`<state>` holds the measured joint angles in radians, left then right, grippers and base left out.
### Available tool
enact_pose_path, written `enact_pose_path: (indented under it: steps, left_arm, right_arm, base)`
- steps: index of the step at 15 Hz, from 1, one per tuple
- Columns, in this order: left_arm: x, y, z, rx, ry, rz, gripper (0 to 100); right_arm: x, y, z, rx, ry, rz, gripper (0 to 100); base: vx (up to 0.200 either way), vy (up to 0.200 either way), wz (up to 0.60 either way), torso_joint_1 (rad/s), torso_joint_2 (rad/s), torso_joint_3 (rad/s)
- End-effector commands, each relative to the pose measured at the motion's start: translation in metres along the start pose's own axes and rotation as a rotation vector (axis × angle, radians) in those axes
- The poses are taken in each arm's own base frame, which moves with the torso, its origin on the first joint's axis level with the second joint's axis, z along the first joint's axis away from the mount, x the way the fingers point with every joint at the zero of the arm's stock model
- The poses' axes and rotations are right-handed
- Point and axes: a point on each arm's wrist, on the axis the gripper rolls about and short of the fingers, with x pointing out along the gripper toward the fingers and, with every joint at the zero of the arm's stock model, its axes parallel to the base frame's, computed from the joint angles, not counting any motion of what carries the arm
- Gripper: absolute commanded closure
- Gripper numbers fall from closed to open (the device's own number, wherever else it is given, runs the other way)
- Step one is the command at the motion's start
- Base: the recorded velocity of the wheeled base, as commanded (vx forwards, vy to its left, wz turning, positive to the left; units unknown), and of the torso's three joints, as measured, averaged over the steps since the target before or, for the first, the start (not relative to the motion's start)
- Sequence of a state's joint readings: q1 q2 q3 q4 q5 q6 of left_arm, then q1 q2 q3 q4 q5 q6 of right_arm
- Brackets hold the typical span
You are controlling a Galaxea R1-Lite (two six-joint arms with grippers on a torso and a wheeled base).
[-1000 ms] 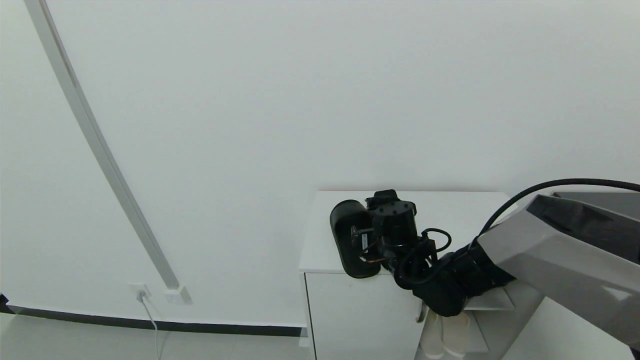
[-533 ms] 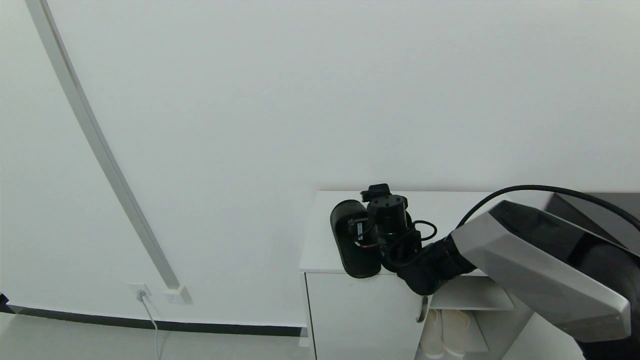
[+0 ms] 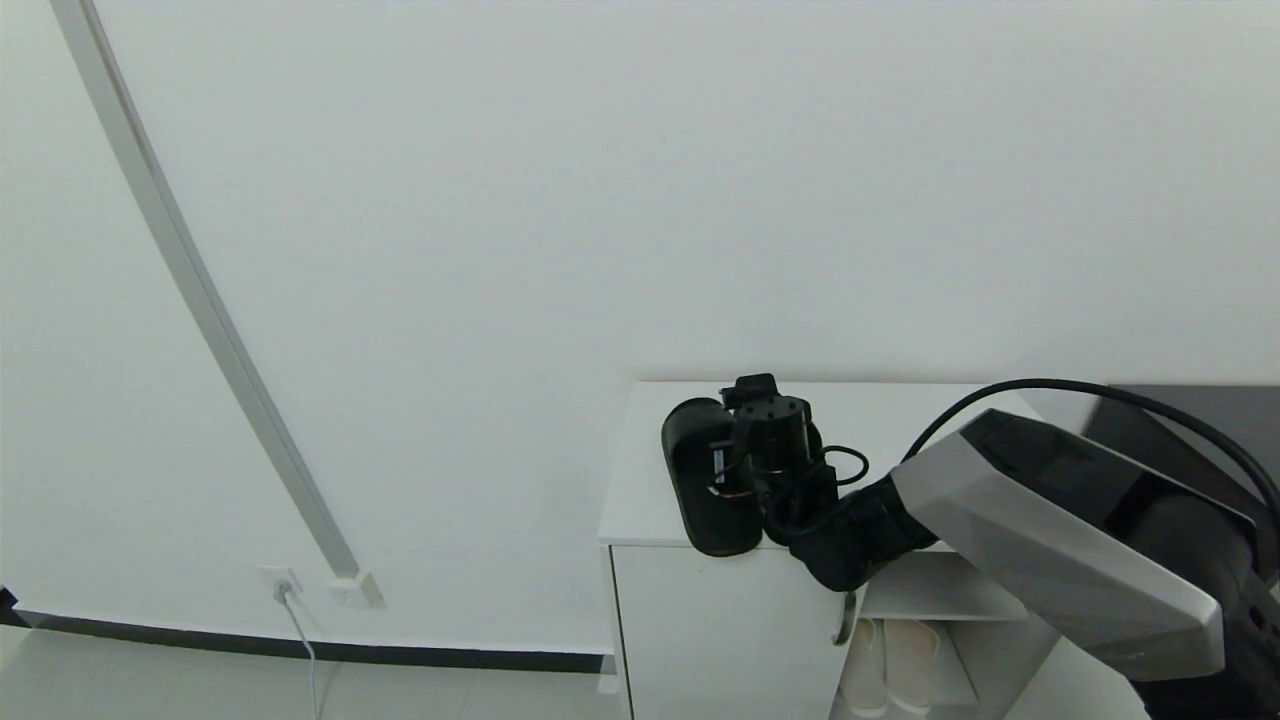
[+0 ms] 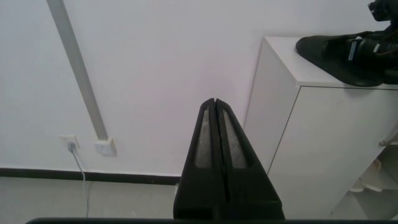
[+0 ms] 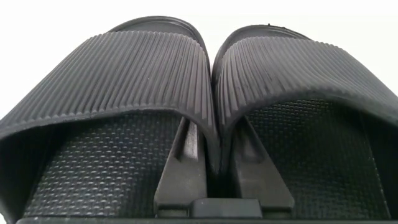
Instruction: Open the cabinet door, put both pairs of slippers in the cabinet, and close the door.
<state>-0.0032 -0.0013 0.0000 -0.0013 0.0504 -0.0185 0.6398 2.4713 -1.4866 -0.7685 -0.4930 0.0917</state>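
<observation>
Pinches black slippers (image 3: pixel 705 480) by straps in right gripper (image 5: pixel 214 158) fingers at cabinet (image 3: pixel 720 620) top's front left corner; left gripper (image 4: pixel 215 109) fingers pressed together. Risks dropping one if straps slide apart.

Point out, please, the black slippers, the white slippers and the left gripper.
black slippers (image 5: pixel 124 74), right wrist view, ribbed strap.
white slippers (image 3: pixel 908 665), head view, one slipper's top.
left gripper (image 4: pixel 215 111), left wrist view, seam between fingertips.
</observation>
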Motion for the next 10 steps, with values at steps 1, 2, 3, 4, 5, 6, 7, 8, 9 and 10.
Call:
enact_pose_path:
  steps: [1, 2, 3, 4, 5, 6, 7, 8, 9, 10]
  left_arm:
    - [0.0, 0.0, 0.0, 0.0, 0.001, 0.002, 100]
    - [0.0, 0.0, 0.0, 0.0, 0.001, 0.002, 100]
    - [0.0, 0.0, 0.0, 0.0, 0.001, 0.0, 100]
    - [0.0, 0.0, 0.0, 0.0, 0.001, 0.002, 100]
    - [0.0, 0.0, 0.0, 0.002, 0.001, 0.0, 100]
    - [0.0, 0.0, 0.0, 0.003, 0.001, 0.0, 100]
    - [0.0, 0.0, 0.0, 0.005, 0.001, -0.001, 100]
    - [0.0, 0.0, 0.0, 0.006, 0.001, -0.003, 100]
    - [0.0, 0.0, 0.0, 0.005, 0.001, -0.003, 100]
    - [0.0, 0.0, 0.0, 0.006, 0.001, -0.003, 100]
  right_arm:
    - [-0.015, -0.003, 0.017, 0.006, -0.013, 0.006, 100]
    - [-0.03, -0.005, 0.028, 0.008, -0.019, 0.016, 100]
    - [-0.041, -0.006, 0.035, 0.008, -0.023, 0.025, 100]
    - [-0.068, -0.01, 0.049, 0.014, -0.041, 0.05, 100]
    - [-0.091, -0.015, 0.055, 0.005, -0.04, 0.085, 100]
    - [-0.116, -0.019, 0.059, -0.014, -0.032, 0.131, 100]
    - [-0.139, -0.025, 0.063, -0.023, -0.028, 0.172, 100]
    - [-0.16, -0.027, 0.065, -0.028, -0.024, 0.212, 100]
    - [-0.177, -0.032, 0.068, -0.029, -0.025, 0.244, 100]
    - [-0.194, -0.037, 0.071, -0.026, -0.029, 0.288, 100]
  base:
    - [0.0, 0.0, 0.0, 0.0, 0.0, 0.0]
    - [0.0, 0.0, 0.0, 0.0, 0.0, 0.0]
    - [0.0, 0.0, 0.0, 0.0, 0.0, 0.0]
    - [0.0, 0.0, 0.0, 0.0, 0.0, 0.0]
    - [0.0, 0.0, 0.0, 0.0, 0.0, 0.0]
    - [0.0, 0.0, 0.0, 0.0, 0.0, 0.0]
    - [0.0, 0.0, 0.0, 0.0, 0.0, 0.0]
    - [0.0, 0.0, 0.0, 0.0, 0.0, 0.0]
    - [0.0, 0.0, 0.0, 0.0, 0.0, 0.0]
    - [0.0, 0.0, 0.0, 0.0, 0.0, 0.0]
